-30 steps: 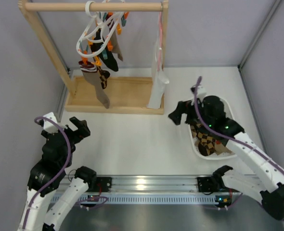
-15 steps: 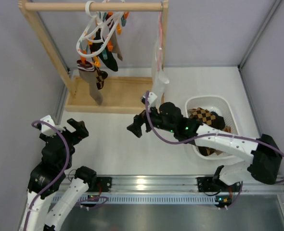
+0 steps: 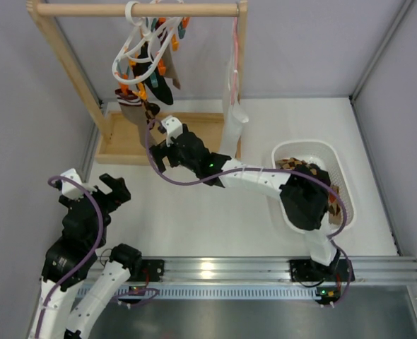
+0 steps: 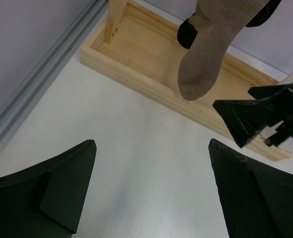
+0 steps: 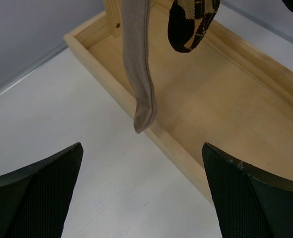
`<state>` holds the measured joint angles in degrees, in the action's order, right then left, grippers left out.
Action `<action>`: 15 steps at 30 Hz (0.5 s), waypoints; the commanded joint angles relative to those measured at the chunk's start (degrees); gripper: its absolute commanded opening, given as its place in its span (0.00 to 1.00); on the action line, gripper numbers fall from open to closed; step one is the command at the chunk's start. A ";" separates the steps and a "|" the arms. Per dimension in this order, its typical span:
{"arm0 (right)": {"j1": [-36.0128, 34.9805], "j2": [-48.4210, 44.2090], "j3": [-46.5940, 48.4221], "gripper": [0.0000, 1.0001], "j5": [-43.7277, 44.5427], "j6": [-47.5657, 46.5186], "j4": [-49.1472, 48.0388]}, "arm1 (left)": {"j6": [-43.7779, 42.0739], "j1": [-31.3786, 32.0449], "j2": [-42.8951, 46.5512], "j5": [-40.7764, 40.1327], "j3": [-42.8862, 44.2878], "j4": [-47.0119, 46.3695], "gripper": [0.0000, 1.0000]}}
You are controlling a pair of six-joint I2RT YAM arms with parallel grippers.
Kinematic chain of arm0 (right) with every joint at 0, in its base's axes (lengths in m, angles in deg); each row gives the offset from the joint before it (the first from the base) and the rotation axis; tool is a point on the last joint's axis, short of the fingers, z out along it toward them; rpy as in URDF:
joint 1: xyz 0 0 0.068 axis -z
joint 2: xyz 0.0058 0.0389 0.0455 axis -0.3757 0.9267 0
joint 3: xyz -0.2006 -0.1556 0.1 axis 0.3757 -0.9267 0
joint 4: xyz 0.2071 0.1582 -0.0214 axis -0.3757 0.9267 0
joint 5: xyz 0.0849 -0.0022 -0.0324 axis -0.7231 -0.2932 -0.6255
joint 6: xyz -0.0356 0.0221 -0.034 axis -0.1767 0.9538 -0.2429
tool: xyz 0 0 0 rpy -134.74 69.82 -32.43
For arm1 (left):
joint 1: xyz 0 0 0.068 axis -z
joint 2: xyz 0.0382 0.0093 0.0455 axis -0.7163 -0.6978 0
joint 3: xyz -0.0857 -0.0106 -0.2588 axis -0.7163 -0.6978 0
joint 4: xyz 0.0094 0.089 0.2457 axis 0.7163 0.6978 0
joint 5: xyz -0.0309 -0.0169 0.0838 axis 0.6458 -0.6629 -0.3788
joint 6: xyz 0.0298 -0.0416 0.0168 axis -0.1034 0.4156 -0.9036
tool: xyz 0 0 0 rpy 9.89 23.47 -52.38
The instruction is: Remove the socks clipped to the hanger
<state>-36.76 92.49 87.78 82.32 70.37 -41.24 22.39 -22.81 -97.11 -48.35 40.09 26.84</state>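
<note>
Brown sock (image 5: 140, 84) ahead of right pincer (image 5: 142, 148)

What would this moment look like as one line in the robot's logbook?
right gripper: open, empty, facing hanging tan sock, not touching | left gripper: open, empty | hanger: socks clipped on

1. We see the hanger (image 3: 133, 48), a white plastic ring with orange and teal clips, hooked over the wooden rail (image 3: 88, 10) and hanging tilted.
2. We see socks (image 3: 150, 90) clipped to it: a plain brown sock (image 5: 139, 74) dangling lowest, a diamond-checked sock (image 5: 192, 22) beside it, and black ones higher up.
3. We see more checked socks (image 3: 302, 171) lying loose in the white basket (image 3: 304, 144).
</note>
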 commanded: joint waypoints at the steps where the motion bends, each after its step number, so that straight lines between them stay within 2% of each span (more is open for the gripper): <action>1: 0.82 5.39 8.85 0.99 0.46 -2.72 -4.32 | -0.06 -0.26 -1.18 0.55 -0.29 -2.57 0.98; 7: 4.33 15.06 17.13 0.89 -8.77 -1.59 -8.71 | -0.41 -0.35 -1.80 1.51 -0.20 -2.65 0.98; 11: 5.04 20.25 22.77 0.85 -10.28 -1.50 -9.68 | -0.50 -0.26 -1.71 1.69 -0.20 -2.57 0.98; 14: 5.04 22.98 24.88 0.78 -13.35 -1.41 -13.00 | -0.59 -0.35 -1.63 1.78 -0.20 -2.74 0.98; 15: 4.95 24.03 25.06 0.72 -13.88 -0.89 -14.41 | -0.58 -0.26 -1.63 1.78 -0.20 -2.66 0.98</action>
<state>-31.69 114.80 109.27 72.66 69.00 -47.67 22.30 -22.83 -98.26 -46.95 40.02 26.82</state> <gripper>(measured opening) 0.743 0.984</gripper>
